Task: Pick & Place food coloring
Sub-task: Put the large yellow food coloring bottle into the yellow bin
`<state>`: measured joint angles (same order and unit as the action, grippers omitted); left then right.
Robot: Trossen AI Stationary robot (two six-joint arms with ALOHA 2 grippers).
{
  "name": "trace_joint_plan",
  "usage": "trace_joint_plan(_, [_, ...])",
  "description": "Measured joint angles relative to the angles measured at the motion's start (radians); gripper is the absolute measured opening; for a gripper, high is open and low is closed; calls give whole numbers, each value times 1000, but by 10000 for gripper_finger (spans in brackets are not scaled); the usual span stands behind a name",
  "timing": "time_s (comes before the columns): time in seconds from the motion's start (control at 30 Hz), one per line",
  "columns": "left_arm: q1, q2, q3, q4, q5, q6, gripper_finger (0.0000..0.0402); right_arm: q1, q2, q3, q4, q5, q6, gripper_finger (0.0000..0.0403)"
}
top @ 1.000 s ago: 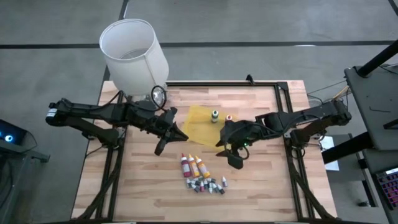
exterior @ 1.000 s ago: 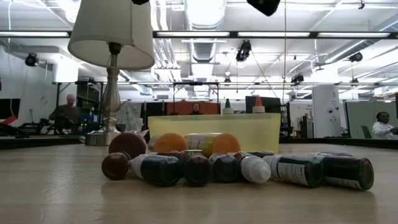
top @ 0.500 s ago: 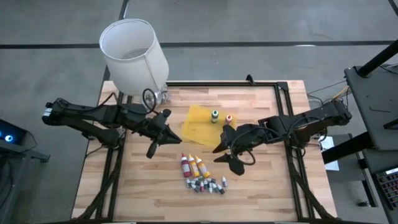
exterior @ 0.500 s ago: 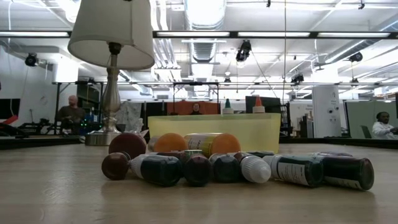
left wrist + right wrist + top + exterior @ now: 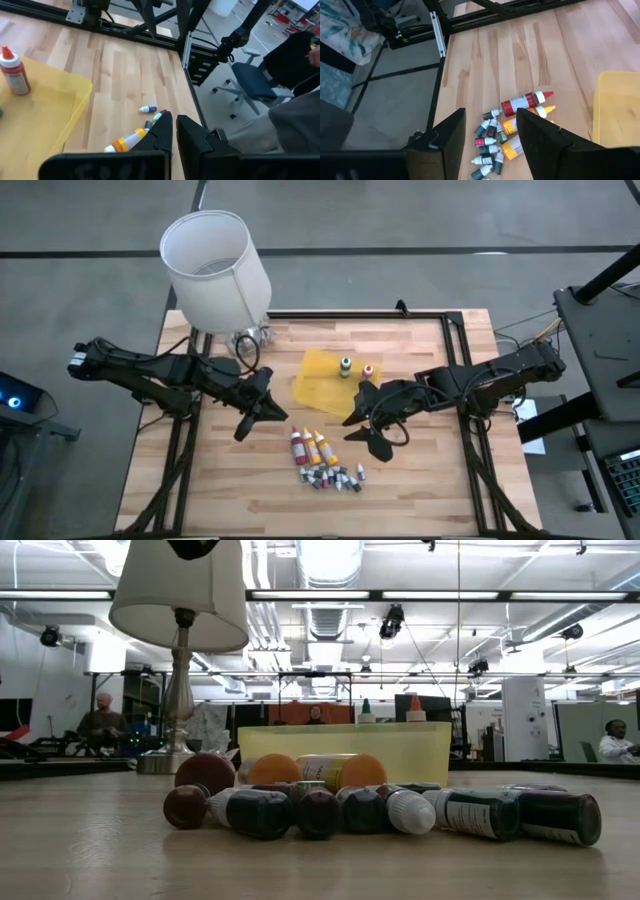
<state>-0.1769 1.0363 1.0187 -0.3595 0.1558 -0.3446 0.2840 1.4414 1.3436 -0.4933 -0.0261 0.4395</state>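
The food coloring lies near the table's front edge: red, orange and yellow squeeze bottles side by side, with several tiny vials just in front of them. A green bottle and a red bottle stand upright in the yellow tray. My left gripper hovers left of the lying bottles, its fingers shut. My right gripper hovers to their right, open, and looks down at the red bottle and vials.
A lamp with a white shade stands at the table's far left corner, close to my left arm. A black frame runs along the far and right edges. Bare wood lies on either side of the bottles. People sit in the room beyond the table.
My left gripper has drawn back from the tray, a little toward the near and left edges, and part of it now shows at the top of the low view. My right gripper has shifted slightly toward the lying bottles. The bottles have not moved.
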Motion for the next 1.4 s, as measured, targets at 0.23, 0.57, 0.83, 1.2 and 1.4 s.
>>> trace_joint_plan(0.23, [-31, 0, 0, -41, 0, -25, 0, 0, 0, -3, -27, 2, -3, 167])
trace_joint_plan(0.57, [-51, -121, -120, 187, -63, 97, 0, 0, 0, -5, -31, 2, -5, 164])
trace_joint_plan(0.83, [-27, -287, -369, 318, -189, 92, 0, -1, 0, -5, -26, 21, -23, 164])
trace_joint_plan(1.2, [-21, -431, -704, 542, -177, 129, 0, -1, 0, -5, -26, 78, -32, 164])
trace_joint_plan(1.4, [-21, -538, -732, 542, -225, 225, 0, -1, 0, -5, -26, 82, -9, 164])
